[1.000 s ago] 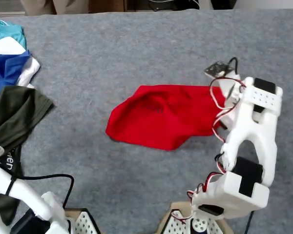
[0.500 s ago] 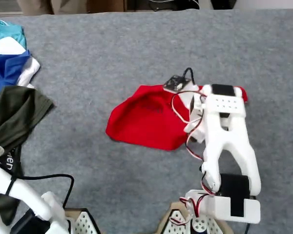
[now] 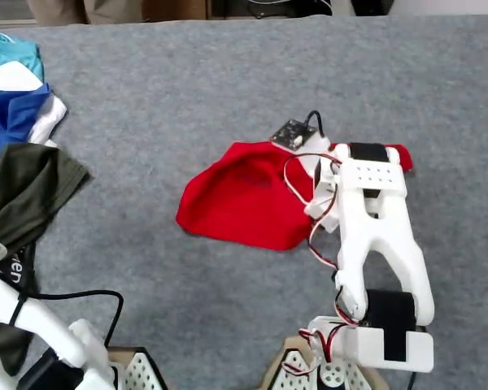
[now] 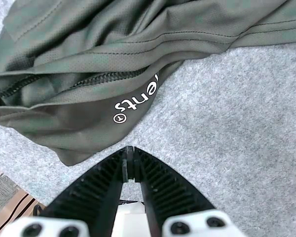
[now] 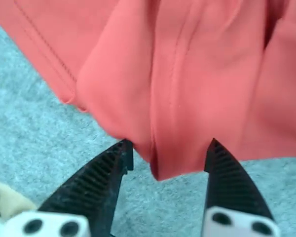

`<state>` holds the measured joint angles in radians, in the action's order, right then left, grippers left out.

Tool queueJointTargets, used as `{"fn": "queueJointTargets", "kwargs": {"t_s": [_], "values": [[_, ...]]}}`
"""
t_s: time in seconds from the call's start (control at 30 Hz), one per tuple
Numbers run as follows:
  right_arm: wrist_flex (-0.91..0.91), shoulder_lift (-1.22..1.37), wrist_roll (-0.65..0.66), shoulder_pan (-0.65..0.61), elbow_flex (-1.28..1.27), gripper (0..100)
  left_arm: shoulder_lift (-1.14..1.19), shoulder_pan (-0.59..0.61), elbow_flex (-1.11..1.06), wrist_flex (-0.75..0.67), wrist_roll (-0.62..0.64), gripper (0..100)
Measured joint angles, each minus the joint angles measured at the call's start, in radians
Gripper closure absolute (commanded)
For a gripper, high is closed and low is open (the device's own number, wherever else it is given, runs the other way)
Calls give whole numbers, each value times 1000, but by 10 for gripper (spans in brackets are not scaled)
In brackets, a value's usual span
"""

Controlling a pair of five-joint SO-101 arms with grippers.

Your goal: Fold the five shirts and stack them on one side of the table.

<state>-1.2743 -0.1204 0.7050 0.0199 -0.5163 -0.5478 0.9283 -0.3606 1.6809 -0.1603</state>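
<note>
As its jaws gape wide, my right gripper (image 5: 168,144) straddles a folded edge of the red shirt (image 3: 244,195), mid-table (image 3: 228,73).
I judge this arm the nearer. The shirt's long axis runs crosswise, while my left gripper (image 4: 129,150) sits closed beside the olive shirt (image 4: 89,59).

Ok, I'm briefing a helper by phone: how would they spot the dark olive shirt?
On the grey felt table, go to the left edge, where crumpled shirts are heaped. The dark olive-green mesh shirt lies at the heap's end nearest the arms' bases, next to the blue fabric shirt. It alone is dark and bears white lettering.
</note>
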Motion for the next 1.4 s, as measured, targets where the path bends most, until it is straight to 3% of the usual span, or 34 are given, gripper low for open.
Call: {"fn": "queueJointTargets", "kwargs": {"t_s": [0.4, 0.67, 0.97, 1.4], "values": [[21, 0, 0, 0, 0, 769, 0, 0, 0, 0, 0, 981], [-81, -51, 2, 20, 37, 769, 0, 0, 0, 0, 0, 981], [-25, -8, 6, 28, 37, 771, 0, 0, 0, 0, 0, 981], [52, 117, -5, 94, 37, 866, 0, 0, 0, 0, 0, 981]]}}
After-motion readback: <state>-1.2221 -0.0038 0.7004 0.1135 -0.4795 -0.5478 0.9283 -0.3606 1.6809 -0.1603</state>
